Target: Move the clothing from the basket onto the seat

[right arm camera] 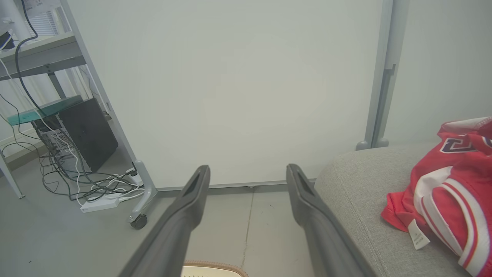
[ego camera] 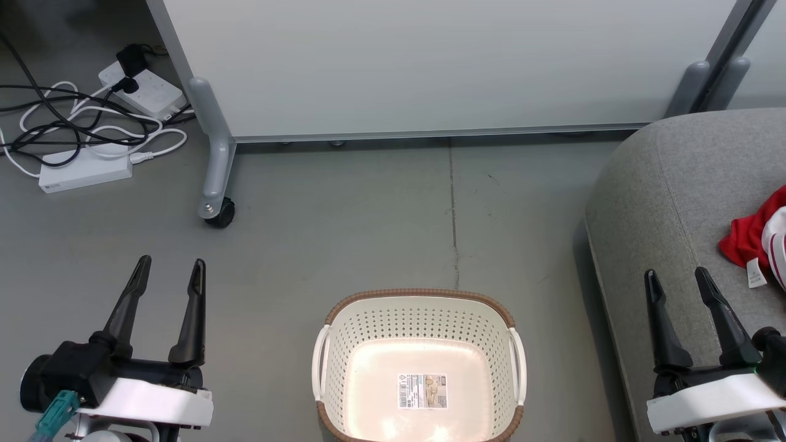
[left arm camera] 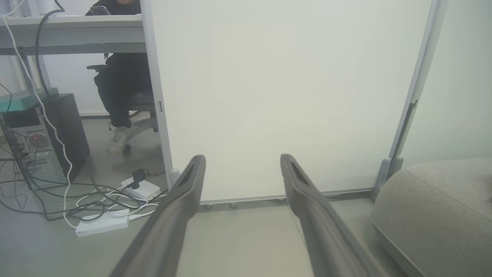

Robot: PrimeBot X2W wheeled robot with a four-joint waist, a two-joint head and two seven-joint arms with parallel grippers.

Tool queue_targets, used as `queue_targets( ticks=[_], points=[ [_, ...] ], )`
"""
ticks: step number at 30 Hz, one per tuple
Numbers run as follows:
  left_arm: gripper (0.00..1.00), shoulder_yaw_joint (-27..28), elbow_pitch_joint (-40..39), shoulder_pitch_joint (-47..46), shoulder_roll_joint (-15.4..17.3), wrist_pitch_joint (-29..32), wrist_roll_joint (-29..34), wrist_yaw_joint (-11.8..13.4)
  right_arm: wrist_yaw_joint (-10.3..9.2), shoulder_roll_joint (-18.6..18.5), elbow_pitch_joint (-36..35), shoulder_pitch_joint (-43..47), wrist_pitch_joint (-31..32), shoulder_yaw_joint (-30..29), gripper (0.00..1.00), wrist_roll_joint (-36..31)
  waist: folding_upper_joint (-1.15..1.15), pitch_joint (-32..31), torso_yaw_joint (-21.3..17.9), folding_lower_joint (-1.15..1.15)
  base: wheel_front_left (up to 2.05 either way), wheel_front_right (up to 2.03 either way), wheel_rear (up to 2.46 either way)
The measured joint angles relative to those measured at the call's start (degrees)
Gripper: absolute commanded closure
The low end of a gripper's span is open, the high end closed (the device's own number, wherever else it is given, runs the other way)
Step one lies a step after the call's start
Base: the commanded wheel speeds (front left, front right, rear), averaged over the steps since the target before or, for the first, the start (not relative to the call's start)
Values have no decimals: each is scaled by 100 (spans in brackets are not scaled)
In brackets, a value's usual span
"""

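we see the grey floor [ego camera: 368, 215] carrying the basket [ego camera: 420, 293] at bottom centre, power strips [ego camera: 86, 172] with tangled cables [ego camera: 55, 116] at upper left, and a partition caster [ego camera: 218, 215] nearby. the seat [ego camera: 663, 184] at right holds the red clothing [ego camera: 746, 236] at the frame's right edge.

The basket [ego camera: 420, 293] shows a barcode sticker [ego camera: 422, 391] on its bottom. Right of it, red clothing [ego camera: 750, 236] lies on the grey seat [ego camera: 663, 196]. The left hand [ego camera: 171, 263] and right hand [ego camera: 675, 273] flank the basket, fingers spread.
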Motion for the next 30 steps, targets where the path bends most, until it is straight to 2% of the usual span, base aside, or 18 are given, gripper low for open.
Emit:
queue_targets(
  ticks=[10,30],
  points=[
    [0,8,236,57,-141,0,354,-153,0,1,3,3,18,-3,0,-11,0,-24,4,0,0,0,0],
    [0,102,526,94,-268,0,593,-347,0,1,25,8,19,-2,0,-4,0,-75,-33,0,0,0,0]
  ],
)
